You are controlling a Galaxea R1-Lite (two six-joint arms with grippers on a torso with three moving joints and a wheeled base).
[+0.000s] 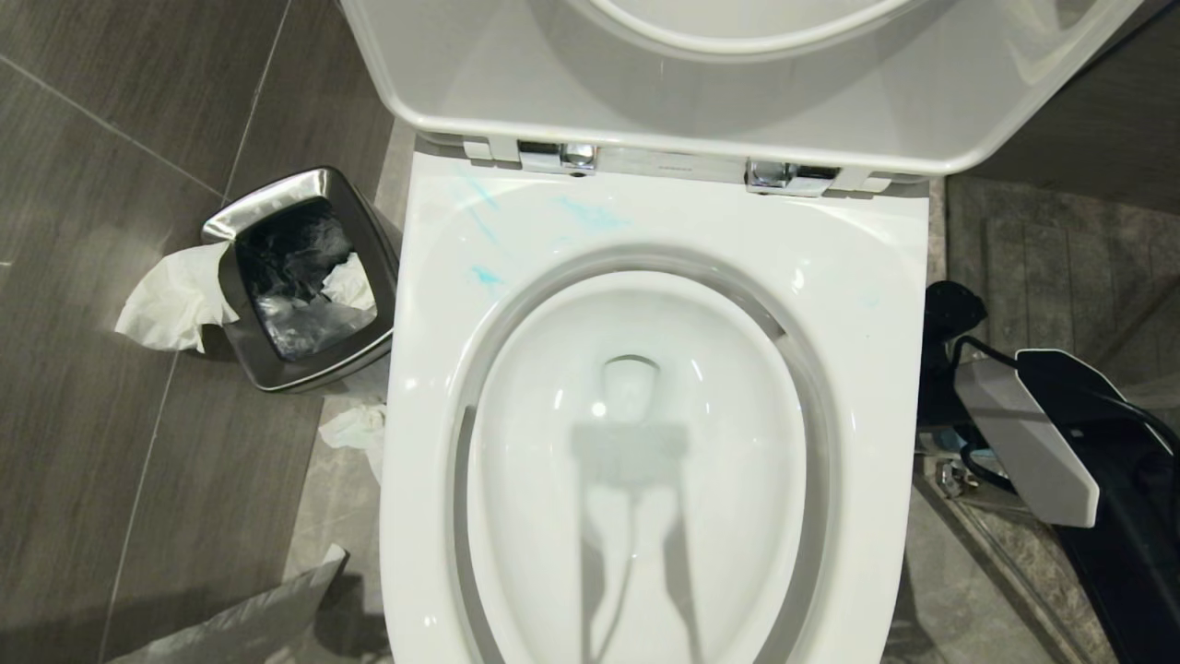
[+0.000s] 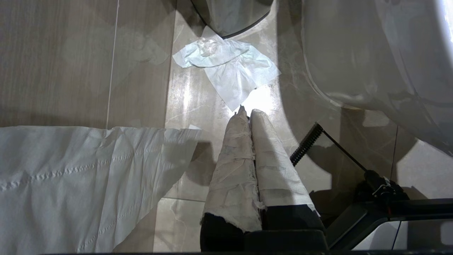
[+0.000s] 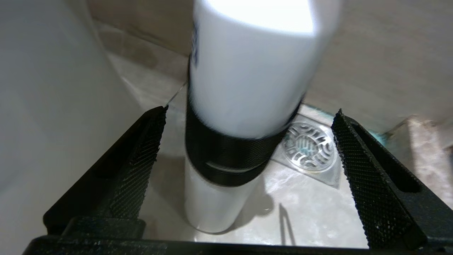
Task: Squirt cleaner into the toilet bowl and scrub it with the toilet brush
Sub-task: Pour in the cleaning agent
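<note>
The toilet bowl (image 1: 645,461) sits open before you, seat raised, pale blue cleaner (image 1: 590,214) smeared on its back rim. Beside it on the floor, a white cylinder with a black band (image 3: 233,141), likely the toilet brush, stands between your right gripper's (image 3: 247,148) wide-open jaws. Next, close on it. The left gripper (image 2: 247,117) hangs shut, empty.

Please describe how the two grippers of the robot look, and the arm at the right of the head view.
The left gripper has long fingers wrapped in whitish paper. The right gripper has black fingers with rough, knurled pads. The right arm is black with a white cover and black cable.
</note>
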